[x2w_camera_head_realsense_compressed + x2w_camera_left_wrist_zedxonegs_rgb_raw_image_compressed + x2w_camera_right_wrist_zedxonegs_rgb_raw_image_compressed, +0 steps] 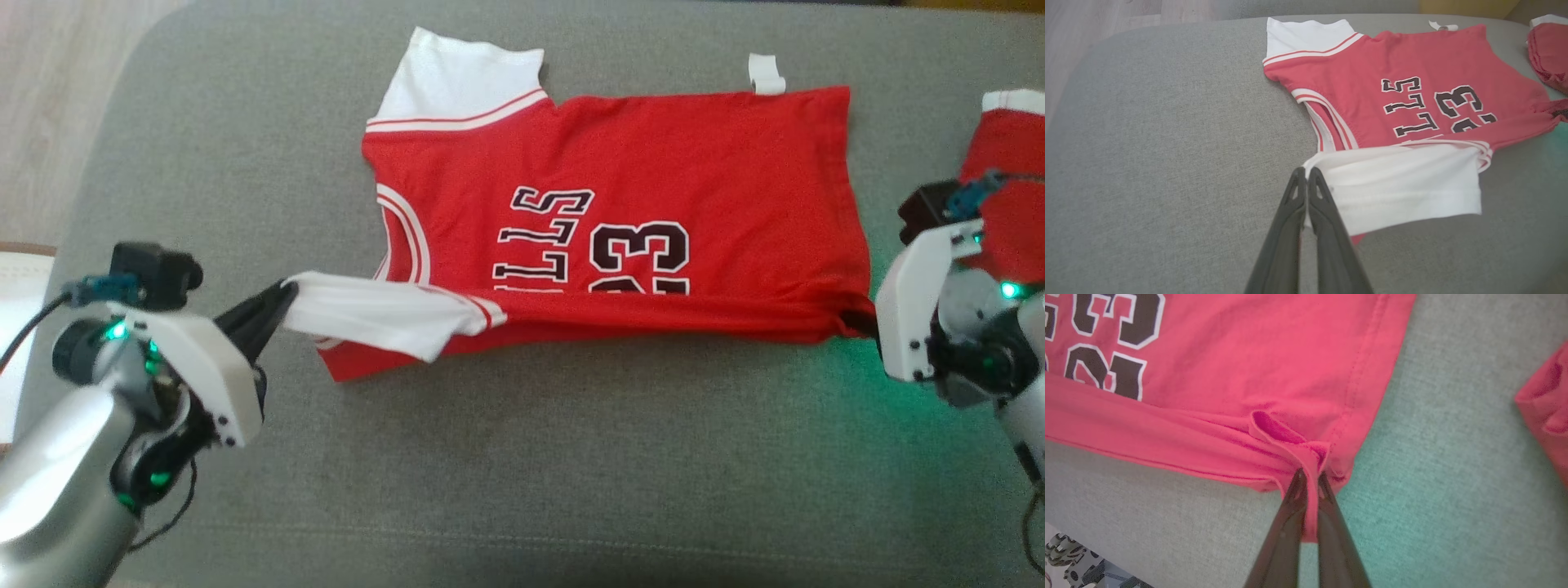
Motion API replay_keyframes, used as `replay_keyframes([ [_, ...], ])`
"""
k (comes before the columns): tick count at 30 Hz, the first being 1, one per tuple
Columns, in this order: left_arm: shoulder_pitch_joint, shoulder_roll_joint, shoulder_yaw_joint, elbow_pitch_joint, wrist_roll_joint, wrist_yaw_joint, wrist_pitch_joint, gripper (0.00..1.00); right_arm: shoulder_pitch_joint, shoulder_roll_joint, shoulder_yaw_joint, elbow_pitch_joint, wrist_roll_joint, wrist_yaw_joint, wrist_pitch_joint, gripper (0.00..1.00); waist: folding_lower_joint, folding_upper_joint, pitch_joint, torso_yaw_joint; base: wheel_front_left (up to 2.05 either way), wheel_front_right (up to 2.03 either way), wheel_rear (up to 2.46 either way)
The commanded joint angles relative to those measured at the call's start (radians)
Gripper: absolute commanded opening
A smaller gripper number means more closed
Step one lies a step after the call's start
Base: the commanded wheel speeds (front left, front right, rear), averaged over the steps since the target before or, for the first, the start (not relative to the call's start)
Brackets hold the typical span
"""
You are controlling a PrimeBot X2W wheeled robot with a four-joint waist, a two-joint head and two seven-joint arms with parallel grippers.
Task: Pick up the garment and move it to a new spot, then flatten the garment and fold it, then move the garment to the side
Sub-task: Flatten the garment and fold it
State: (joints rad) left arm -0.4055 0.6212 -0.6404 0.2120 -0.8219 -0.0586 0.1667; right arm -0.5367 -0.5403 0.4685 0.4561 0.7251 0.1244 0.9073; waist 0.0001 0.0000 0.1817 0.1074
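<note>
The garment (620, 204), a red jersey with white sleeves and black lettering, is pinched at both ends by my grippers. My left gripper (1306, 175) has its fingers pressed together on the edge of the near white sleeve (367, 314). That sleeve is lifted off the cushion and drawn out toward the left edge. My right gripper (1309, 479) is clamped on a bunched fold of red cloth at the near hem corner, with a strip of fabric running down between its fingers.

Between the two grips the jersey's near edge is folded over into a long ridge that covers the lower part of the lettering. The rest lies flat on the grey padded surface (522, 457), across its middle and toward the far edge, with the sleeves toward the left edge and the hem toward the right. The far white sleeve (457, 77) lies flat. A small white tag (766, 73) sticks out past the jersey's far side near the hem. A second red cloth (1008, 163) lies at the right edge, apart from the jersey.
</note>
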Motion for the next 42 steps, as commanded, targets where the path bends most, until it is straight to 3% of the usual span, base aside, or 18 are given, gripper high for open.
replay_keyframes([
  [1, -0.077, 0.035, 0.045, 0.004, 0.017, -0.005, -0.005, 0.0, -0.041, -0.01, -0.017, -0.016, -0.021, 0.006, 0.011, 0.0, -0.0001, 0.0, 0.019, -0.005, 0.0, 0.0, 0.0],
  [11, -0.21, -0.046, -0.005, 0.165, 0.074, -0.044, -0.067, 0.0, -0.136, 0.049, -0.06, 0.02, -0.124, 0.006, 0.028, 0.0, -0.0001, 0.0, 0.081, -0.016, 0.0, 0.0, 0.0],
  [12, -0.221, -0.055, -0.011, 0.179, 0.08, -0.046, -0.075, 0.0, -0.148, 0.052, -0.066, 0.018, -0.143, 0.006, 0.002, 0.85, -0.0001, 0.0, 0.086, -0.017, 0.0, 0.0, 0.0],
  [13, -0.234, -0.064, -0.016, 0.193, 0.086, -0.049, -0.087, 0.0, -0.159, 0.056, -0.075, 0.021, -0.161, 0.006, -0.029, 1.0, -0.0001, 0.0, 0.089, -0.017, 0.0, 0.0, 0.0],
  [14, -0.247, -0.072, -0.017, 0.209, 0.096, -0.048, -0.104, 0.07, -0.169, 0.063, -0.083, 0.025, -0.176, 0.006, -0.06, 1.0, -0.0001, 0.0, 0.092, -0.017, 0.0, 0.0, 0.0],
  [15, -0.259, -0.08, -0.018, 0.226, 0.109, -0.044, -0.124, 0.87, -0.178, 0.073, -0.092, 0.029, -0.186, 0.006, -0.09, 1.0, -0.0001, 0.0, 0.094, -0.017, 0.0, 0.0, 0.0],
  [16, -0.272, -0.09, -0.018, 0.244, 0.12, -0.039, -0.145, 1.0, -0.187, 0.084, -0.104, 0.032, -0.194, 0.006, -0.125, 1.0, -0.0001, 0.0, 0.097, -0.018, 0.0, 0.0, 0.0],
  [21, -0.327, -0.162, 0.047, 0.336, 0.138, 0.038, -0.343, 1.0, -0.219, 0.108, -0.167, 0.046, -0.288, 0.006, -0.445, 1.0, -0.0001, 0.0, 0.091, -0.014, 0.0, 0.0, 0.0],
  [24, -0.32, -0.202, 0.099, 0.345, 0.122, 0.066, -0.409, 1.0, -0.192, 0.118, -0.187, 0.041, -0.317, 0.006, -0.609, 1.0, -0.0001, 0.0, 0.074, -0.012, 0.0, 0.0, 0.0],
  [27, -0.282, -0.24, 0.17, 0.298, 0.118, 0.097, -0.427, 1.0, -0.142, 0.124, -0.207, 0.01, -0.367, 0.006, -0.773, 1.0, -0.0001, 0.0, 0.055, -0.012, 0.0, 0.0, 0.0],
  [31, -0.164, -0.317, 0.345, 0.139, 0.161, 0.14, -0.428, 1.0, -0.041, 0.183, -0.306, -0.042, -0.42, 0.006, -0.965, 1.0, -0.0001, 0.0, 0.025, -0.015, 0.0, 0.0, 0.0],
  [36, 0.023, -0.444, 0.482, -0.012, 0.272, 0.138, -0.428, 1.0, 0.122, 0.291, -0.412, -0.12, -0.497, 0.006, -1.097, 1.0, -0.0001, 0.0, -0.015, -0.016, 0.0, 0.0, 0.0],
  [42, 0.175, -0.536, 0.519, -0.017, 0.373, 0.1, -0.428, 1.0, 0.285, 0.407, -0.472, -0.195, -0.571, 0.006, -1.13, 1.0, -0.0001, 0.0, -0.046, -0.025, 0.0, 0.0, 0.0],
])
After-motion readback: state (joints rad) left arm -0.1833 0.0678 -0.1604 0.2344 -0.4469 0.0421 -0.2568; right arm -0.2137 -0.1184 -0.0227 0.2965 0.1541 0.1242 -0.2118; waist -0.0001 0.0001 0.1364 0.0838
